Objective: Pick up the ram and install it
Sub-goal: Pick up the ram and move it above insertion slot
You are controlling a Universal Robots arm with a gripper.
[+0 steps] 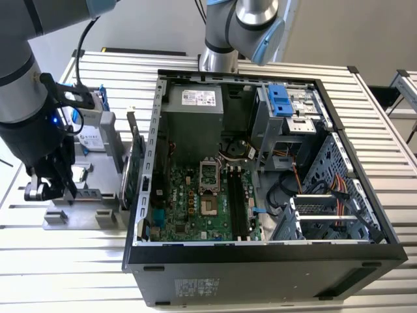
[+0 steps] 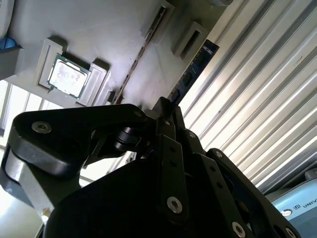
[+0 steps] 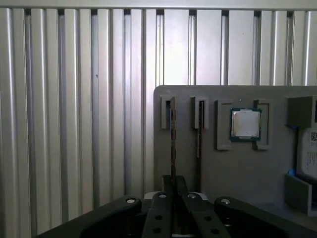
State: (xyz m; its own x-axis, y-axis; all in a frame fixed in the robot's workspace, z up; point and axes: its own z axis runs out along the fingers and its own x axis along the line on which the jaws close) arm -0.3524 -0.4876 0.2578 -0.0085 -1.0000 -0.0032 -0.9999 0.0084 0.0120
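On the ribbed, pale metal surface (image 1: 71, 274) we see a grey holder (image 1: 78, 218) lying flat, and we give every place from it. Behind the surface the room shows a plain grey wall. At the exterior view's right is the corner of a second slatted surface (image 1: 407, 91).

An open computer case (image 1: 260, 257) stands just beside the holder on the exterior view's right, its motherboard (image 1: 195, 202) bared. A large green card (image 1: 133, 173) stands on edge at the holder's side nearest the case. Well beyond the holder, past the case, we see the base of another arm (image 1: 220, 45).

The tool (image 1: 45, 189) hangs low over the holder's end farthest from the case. The exterior view gives us the case and the arm, while the wrist views give us the holder's top.

In both wrist views the ram (image 3: 173, 131) is held on edge above a narrow slot at the holder's outer edge, next to bare surface. A second slot lies just beside it, and a square silver chip (image 3: 245, 124) sits in a pocket further in. The second wrist view shows the ram's dark bluish flat side, where the first shows it edge-on.

The tool's fingers (image 3: 167, 186) are drawn nearly together with the ram's thin edge between them. We take it as gripped, with the stick lifted out of its slot.
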